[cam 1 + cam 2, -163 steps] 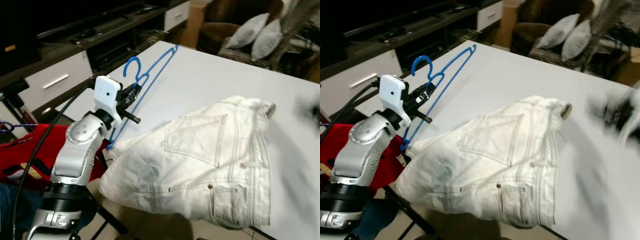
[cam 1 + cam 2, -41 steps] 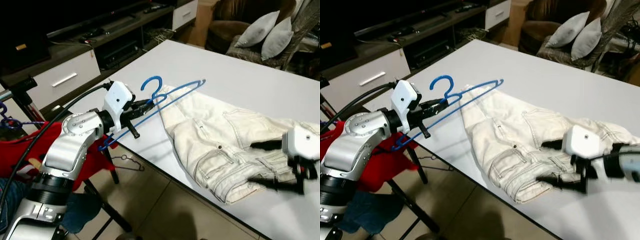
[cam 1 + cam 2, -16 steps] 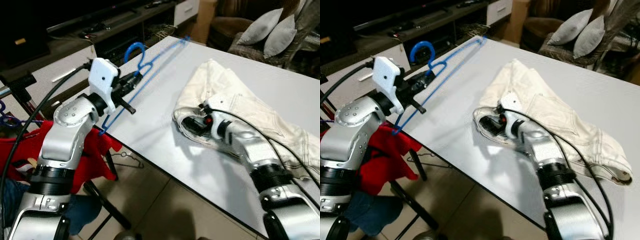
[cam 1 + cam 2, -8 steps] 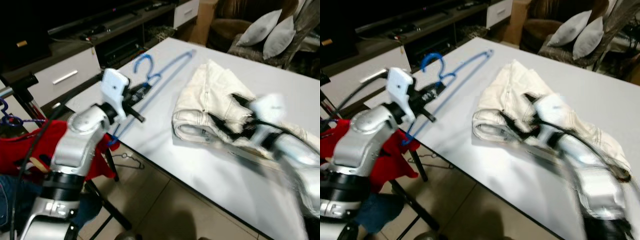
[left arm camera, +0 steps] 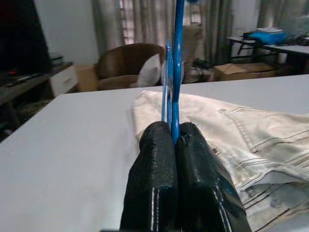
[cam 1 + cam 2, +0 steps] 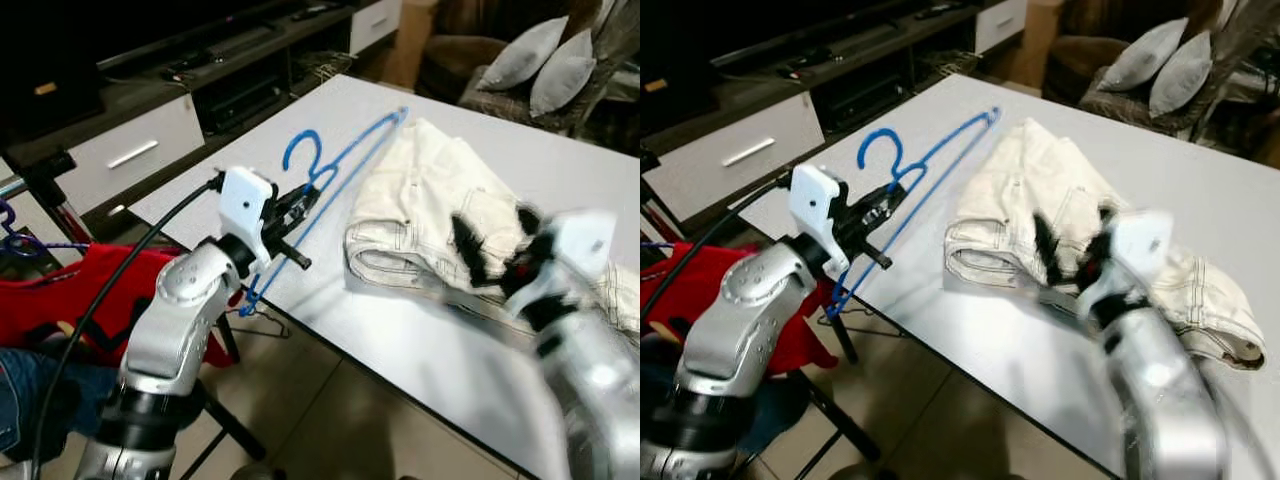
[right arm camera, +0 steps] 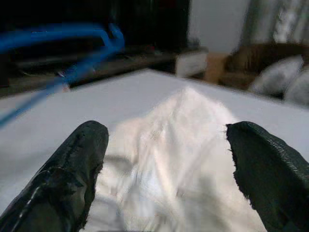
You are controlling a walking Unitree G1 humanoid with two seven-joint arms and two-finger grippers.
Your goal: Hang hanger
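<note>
1. The left tool was clamped tight on the blue hanger, black fingers pressed together on the thin wire. The hanger hovered over the table edge, just beside the white jeans.
2. The right tool stood spread wide and empty above the jeans, blurred, so it looked to be in motion.
3. Risk, as I judged it: the wire was pinched at a single point, so the hanger could swivel or slip during a swing towards any rail.
4. Another risk: the long arm of the hanger reached close beside the jeans and could snag the cloth and drag it along.
5. Against the frame from ten seconds back, the jeans were no longer spread over the table's near edge; they lay bunched further in.
6. Half a second before, the right tool was low at the jeans; now it was still low there, hanger grip unchanged.
</note>
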